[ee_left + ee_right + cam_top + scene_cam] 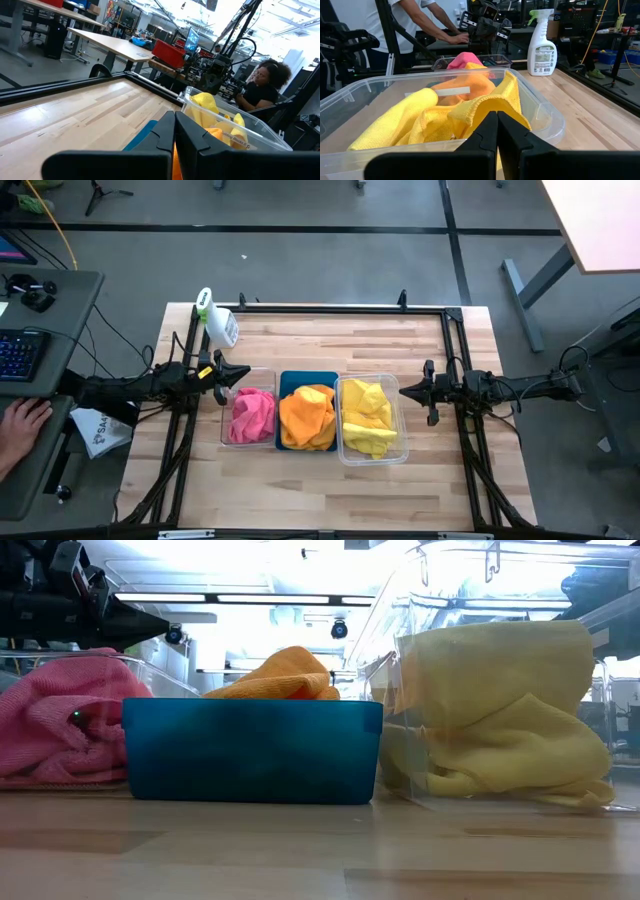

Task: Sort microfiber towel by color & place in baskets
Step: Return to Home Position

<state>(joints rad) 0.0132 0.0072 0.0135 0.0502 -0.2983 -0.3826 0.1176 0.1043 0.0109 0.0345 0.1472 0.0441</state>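
Observation:
Three baskets stand side by side mid-table. The left clear basket (262,372) holds pink towels (252,416). The blue basket (310,377) holds orange towels (307,417). The right clear basket (398,405) holds yellow towels (367,418). My left gripper (243,372) is shut and empty, above the far left corner of the pink basket. My right gripper (404,390) is shut and empty, just right of the yellow basket. In the low view the pink (60,715) and orange towels rise above their basket rims.
A white spray bottle with a green top (217,320) stands on the table's far left, beyond my left gripper. A black frame (330,308) runs along the table's far edge and sides. A person's hand (20,420) rests at a desk left of the table.

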